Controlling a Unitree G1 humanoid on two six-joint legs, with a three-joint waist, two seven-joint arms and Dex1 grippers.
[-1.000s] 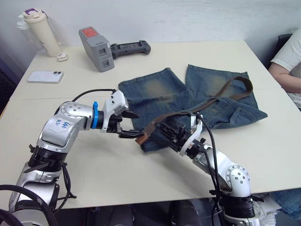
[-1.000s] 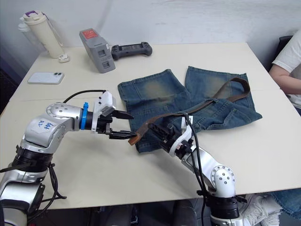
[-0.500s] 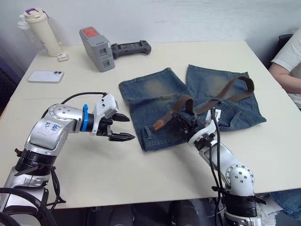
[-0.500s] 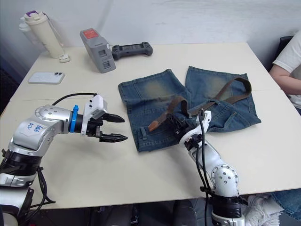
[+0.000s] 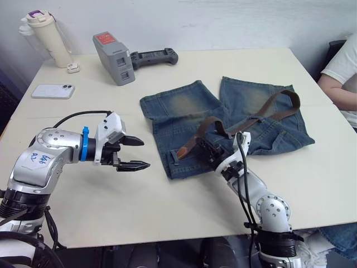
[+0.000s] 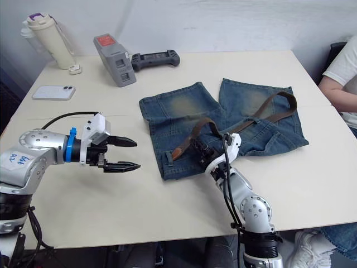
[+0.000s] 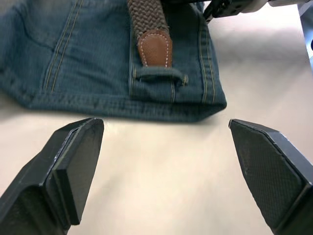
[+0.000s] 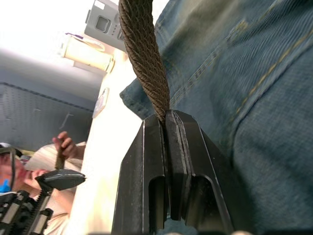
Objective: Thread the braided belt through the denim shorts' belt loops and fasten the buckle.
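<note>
Right gripper (image 5: 205, 149): we see its jaws clamped flat on the belt (image 5: 245, 119) a little behind the tan tip (image 7: 154, 48); it sits low over the shorts (image 5: 184, 120), near the waistband edge.
Left gripper (image 5: 134, 153): jaws wide and empty; it hovers over bare table (image 5: 167, 206), apart from the waistband.
Change: a second ago both grippers met at the tip, which was held up off the denim; half a second ago the left had drawn back; now it stands further off and the right has brought the tip down onto the shorts.
Meaning: we judge a hand-off abandoned or finished; the right alone now steers the tip into a loop.
Belt: it runs from the clamp up in an arch, then across the far leg in a long curve; the tip lies on the denim, its end already in the mouth of a loop (image 7: 159, 75); the buckle we cannot make out.
Shorts: flat on the table, waistband toward us, legs away.
Progress: we judge no loop threaded at this end; fastening is far off.
Containers: a cream bottle (image 5: 49, 38) stands capped at the far left corner, contents hidden; nothing else here holds anything.
Surroundings: phone (image 5: 53, 91), grey device (image 5: 114, 57), black controller (image 5: 153, 56); a person's arm (image 5: 339, 78) at the right edge.
</note>
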